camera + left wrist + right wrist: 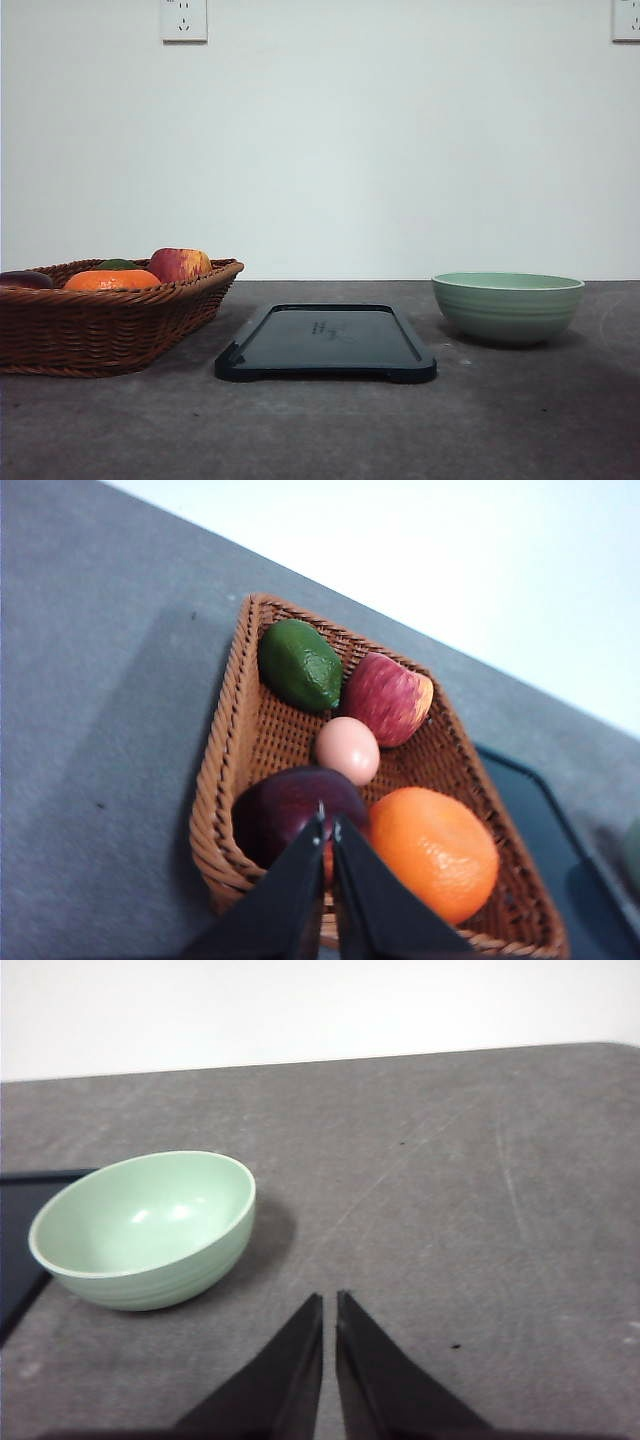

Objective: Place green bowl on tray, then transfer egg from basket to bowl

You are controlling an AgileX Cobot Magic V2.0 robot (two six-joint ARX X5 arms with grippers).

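Observation:
The pale green bowl [508,306] [145,1228] stands empty on the grey table, to the right of the dark tray [327,343], which lies bare at the centre. On the left sits the wicker basket [95,325] [250,730]. The pink egg [347,749] rests in the basket's middle among fruit. My left gripper [328,825] hovers short of the basket, shut with nothing held. My right gripper [329,1302] hangs shut over bare table beside the bowl, apart from it.
The basket also holds a green avocado [300,665], a red-yellow apple [387,697] [180,264], an orange [433,852] [111,280] and a dark purple fruit [290,810]. A white wall with sockets [184,20] rises behind the table.

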